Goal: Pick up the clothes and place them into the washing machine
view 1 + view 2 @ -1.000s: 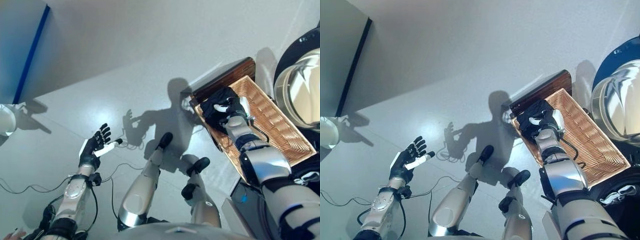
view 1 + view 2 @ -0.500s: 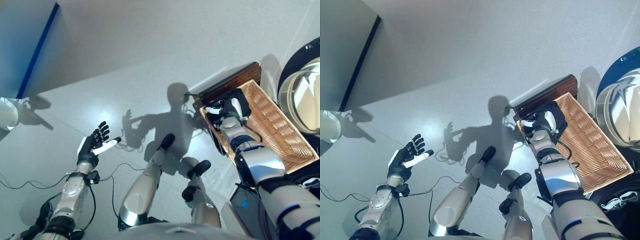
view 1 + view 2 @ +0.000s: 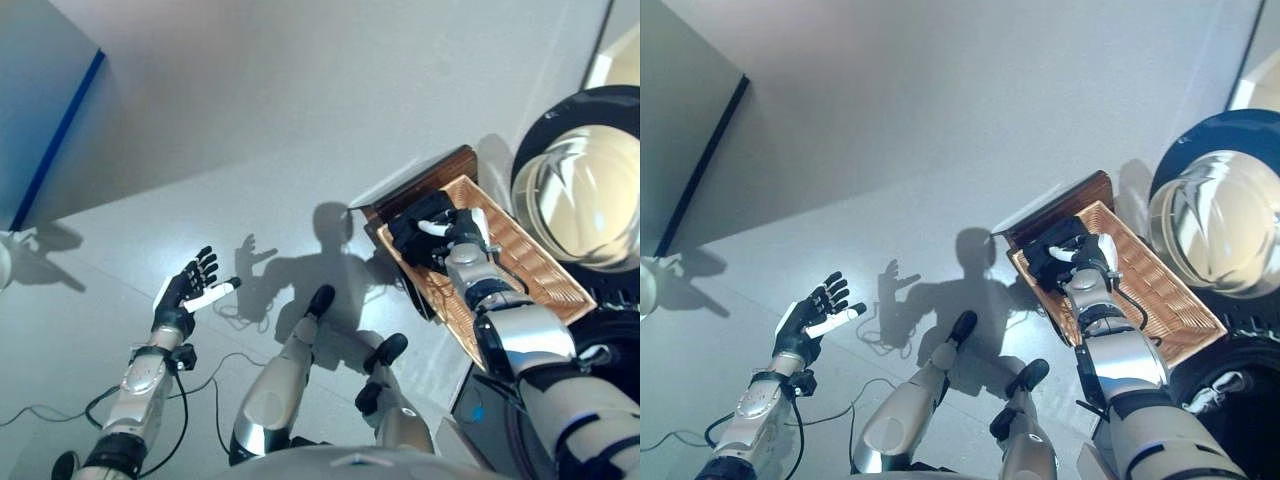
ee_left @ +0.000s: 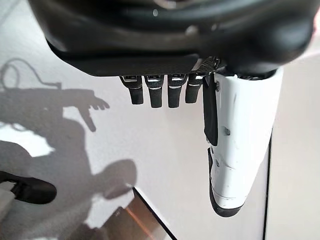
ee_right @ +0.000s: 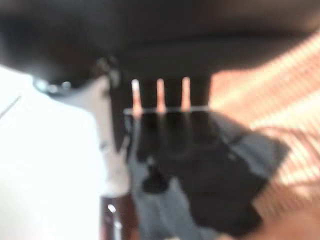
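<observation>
Well above the floor on the left side, the left hand is held up with its fingers spread wide and nothing in it. Over on the right, the right hand has its fingers curled around a dark piece of clothes. That cloth sits at the far end of a brown woven basket. Just past the basket is the washing machine with its big round glass door.
</observation>
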Available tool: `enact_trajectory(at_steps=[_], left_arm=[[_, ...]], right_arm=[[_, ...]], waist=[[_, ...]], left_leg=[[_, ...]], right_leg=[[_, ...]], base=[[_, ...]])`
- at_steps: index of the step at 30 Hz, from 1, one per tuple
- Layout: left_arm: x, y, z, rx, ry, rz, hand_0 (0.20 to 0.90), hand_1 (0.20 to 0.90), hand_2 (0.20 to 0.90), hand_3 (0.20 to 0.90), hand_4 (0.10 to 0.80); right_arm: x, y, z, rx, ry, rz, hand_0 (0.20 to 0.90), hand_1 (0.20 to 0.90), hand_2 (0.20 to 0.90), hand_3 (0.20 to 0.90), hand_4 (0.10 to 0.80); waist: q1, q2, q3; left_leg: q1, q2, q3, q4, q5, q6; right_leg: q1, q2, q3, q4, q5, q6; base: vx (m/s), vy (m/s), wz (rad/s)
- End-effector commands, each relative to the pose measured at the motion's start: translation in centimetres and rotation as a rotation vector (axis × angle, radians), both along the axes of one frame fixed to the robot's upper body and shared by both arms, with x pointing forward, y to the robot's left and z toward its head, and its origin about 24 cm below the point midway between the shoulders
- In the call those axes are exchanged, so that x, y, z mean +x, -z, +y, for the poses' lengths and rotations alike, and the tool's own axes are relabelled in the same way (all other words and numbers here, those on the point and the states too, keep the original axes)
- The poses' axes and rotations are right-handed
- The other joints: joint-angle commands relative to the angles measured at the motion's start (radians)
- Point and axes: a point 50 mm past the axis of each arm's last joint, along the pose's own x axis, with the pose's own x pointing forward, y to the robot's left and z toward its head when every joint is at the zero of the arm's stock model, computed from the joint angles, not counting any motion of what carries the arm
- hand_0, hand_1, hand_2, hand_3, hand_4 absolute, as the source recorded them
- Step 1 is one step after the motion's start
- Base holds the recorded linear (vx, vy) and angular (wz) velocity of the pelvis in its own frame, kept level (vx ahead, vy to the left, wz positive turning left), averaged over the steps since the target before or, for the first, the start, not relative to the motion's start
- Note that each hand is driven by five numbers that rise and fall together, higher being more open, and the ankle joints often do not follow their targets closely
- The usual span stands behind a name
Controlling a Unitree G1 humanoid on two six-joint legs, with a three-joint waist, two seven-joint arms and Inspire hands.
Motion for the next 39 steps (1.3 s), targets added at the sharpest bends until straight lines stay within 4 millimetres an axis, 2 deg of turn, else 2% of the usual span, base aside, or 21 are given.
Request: enact_trajectory(at_steps=[1,6,8,9,10,17,27,39], left_arm=[[-2.1,-0.3,3.2,0.066,-0.112,-0.011,0.900,0.900,0.900,0.900,0.800],[-2.2,-0.2,3.1,0.069,-0.106,-0.002,0.900,0.900,0.900,0.900,0.800],[-2.3,-0.3,3.2,0.067,-0.108,-0.009,0.900,0.900,0.900,0.900,0.800],[-2.3,-0.3,3.1,0.065,-0.108,-0.011,0.900,0.900,0.900,0.900,0.800],[-2.4,-0.4,3.2,0.066,-0.110,-0.013,0.900,0.900,0.900,0.900,0.800],[-1.7,-1.1,3.2,0.078,-0.101,-0.045,0.900,0.900,0.900,0.900,0.800],[-0.2,-2.8,2.4,0.049,-0.096,-0.144,0.900,0.900,0.900,0.900,0.800],[0.2,-2.8,2.0,0.038,-0.084,-0.144,0.900,0.900,0.900,0.900,0.800]], right_arm=[[-0.2,-1.2,-1.5,-0.055,0.031,-0.116,0.200,0.200,0.200,0.200,0.300],[0.0,-1.5,-1.3,-0.075,0.016,-0.119,0.200,0.200,0.200,0.200,0.300],[0.5,-2.2,-0.9,-0.093,0.007,-0.134,0.200,0.200,0.200,0.200,0.300],[0.6,-2.3,-0.8,-0.103,0.004,-0.134,0.472,0.472,0.472,0.472,0.494],[0.7,-2.5,-0.9,-0.115,0.005,-0.133,0.900,0.900,0.900,0.900,0.800],[1.2,-4.5,-2.2,-0.149,0.055,-0.158,0.900,0.900,0.900,0.900,0.800],[2.0,-7.6,-3.3,-0.171,0.093,-0.196,0.900,0.900,0.900,0.900,0.800],[2.1,-8.0,-3.5,-0.206,0.109,-0.162,0.900,0.900,0.900,0.900,0.800]], waist=[[-0.010,-0.026,-0.075],[-0.012,-0.021,-0.071],[-0.005,-0.017,-0.052],[-0.002,-0.015,-0.044],[0.002,-0.013,-0.037],[0.030,0.003,0.001],[0.051,0.011,0.053],[0.048,0.014,0.060]], left_leg=[[0.015,-0.040,0.035,-0.044,-0.047,-0.009],[0.009,-0.038,0.030,-0.044,-0.041,-0.009],[-0.001,-0.038,0.030,-0.044,-0.036,-0.012],[-0.007,-0.037,0.030,-0.044,-0.035,-0.013],[-0.014,-0.037,0.030,-0.044,-0.032,-0.015],[-0.078,-0.042,0.007,-0.044,-0.016,-0.029],[-0.149,-0.051,-0.002,-0.044,-0.005,-0.035],[-0.161,-0.056,-0.002,-0.044,-0.009,-0.033]], right_leg=[[-0.007,-0.027,0.019,0.013,-0.002,0.036],[-0.016,-0.026,0.021,0.013,-0.003,0.033],[-0.030,-0.024,0.023,0.012,0.001,0.033],[-0.035,-0.023,0.022,0.010,0.003,0.033],[-0.039,-0.022,0.020,0.007,0.004,0.033],[-0.078,-0.027,-0.006,0.003,0.011,0.040],[-0.131,-0.031,-0.022,0.008,0.011,0.045],[-0.143,-0.035,-0.029,0.011,0.006,0.043]], base=[[-0.015,0.006,-0.08],[-0.021,-0.001,-0.05],[-0.022,-0.007,0.01],[-0.026,-0.009,0.05],[-0.018,-0.013,0.12],[0.013,-0.013,0.21],[0.017,-0.001,0.07],[0.001,0.001,0.00]])
